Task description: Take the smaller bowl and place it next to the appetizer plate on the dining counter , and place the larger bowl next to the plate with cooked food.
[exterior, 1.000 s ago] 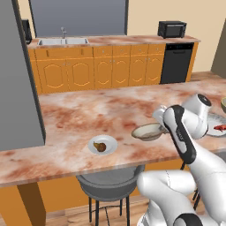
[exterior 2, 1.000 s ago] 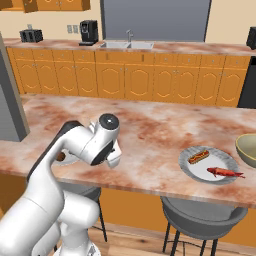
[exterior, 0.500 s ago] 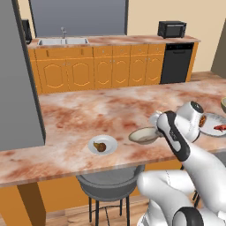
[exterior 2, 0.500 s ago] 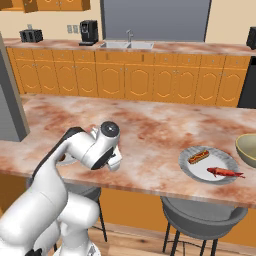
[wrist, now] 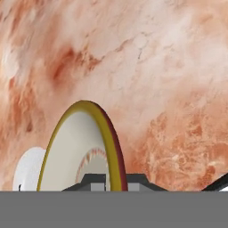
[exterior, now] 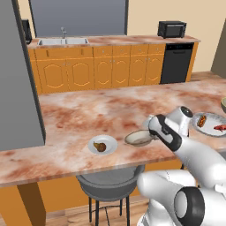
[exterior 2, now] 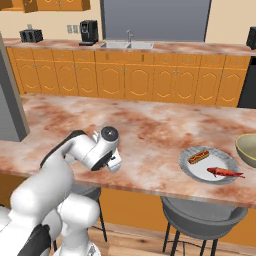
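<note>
Tool grips shallow bowl low over the island surface

The tool (wrist: 109, 180) is clamped on the yellowish rim of the shallow beige-grey bowl (exterior: 139, 138), held just above the reddish-brown marbled stone surface (exterior: 88, 114), beside the small white plate (exterior: 102, 145) of food; whether it touches is unclear. The deep olive bowl (exterior 2: 247, 149) sits well apart, by the grey oval plate (exterior 2: 207, 165).

Even, soft rendered light fills my views, bright with no glare. On the reddish-brown marbled stone dining counter (exterior: 79, 119) I see only faint shadows, a soft one under the shallow beige-grey bowl with a yellowish rim (exterior: 139, 138). Both base views look slightly coarse. My hand view is smooth, the stone pattern blurry.
</note>
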Robot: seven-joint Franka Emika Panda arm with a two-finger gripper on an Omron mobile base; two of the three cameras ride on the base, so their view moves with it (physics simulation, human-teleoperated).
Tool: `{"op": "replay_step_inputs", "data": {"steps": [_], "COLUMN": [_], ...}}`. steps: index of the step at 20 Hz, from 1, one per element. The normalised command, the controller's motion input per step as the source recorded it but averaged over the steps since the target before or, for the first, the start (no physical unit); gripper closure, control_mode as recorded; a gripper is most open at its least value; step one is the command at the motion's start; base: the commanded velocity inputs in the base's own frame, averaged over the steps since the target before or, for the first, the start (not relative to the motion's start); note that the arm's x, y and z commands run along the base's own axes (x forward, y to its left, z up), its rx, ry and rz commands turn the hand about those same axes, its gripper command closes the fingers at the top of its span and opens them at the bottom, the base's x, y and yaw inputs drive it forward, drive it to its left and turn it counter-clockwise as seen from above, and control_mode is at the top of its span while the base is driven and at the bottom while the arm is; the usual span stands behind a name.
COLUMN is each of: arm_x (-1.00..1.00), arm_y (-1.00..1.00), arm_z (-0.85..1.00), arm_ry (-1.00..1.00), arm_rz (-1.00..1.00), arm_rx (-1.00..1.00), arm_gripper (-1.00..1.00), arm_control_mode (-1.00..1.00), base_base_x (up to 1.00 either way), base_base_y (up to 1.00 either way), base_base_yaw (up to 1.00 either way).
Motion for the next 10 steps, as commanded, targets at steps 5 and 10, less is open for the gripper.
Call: {"op": "replay_step_inputs", "data": {"steps": [5, 10], "arm_x": [0.39, 0.4], "arm_y": [0.07, 0.06], "arm_z": [-0.27, -0.25], "arm_ry": [0.03, 0.03], "arm_rz": [0.0, 0.0], "arm_rx": [0.0, 0.0], "arm_gripper": [1.0, 1.0], "arm_control_mode": [-1.0, -1.0], "base_base_x": [0.0, 0.0], "base_base_y": [0.0, 0.0], "base_base_yaw": [0.0, 0.0]}}
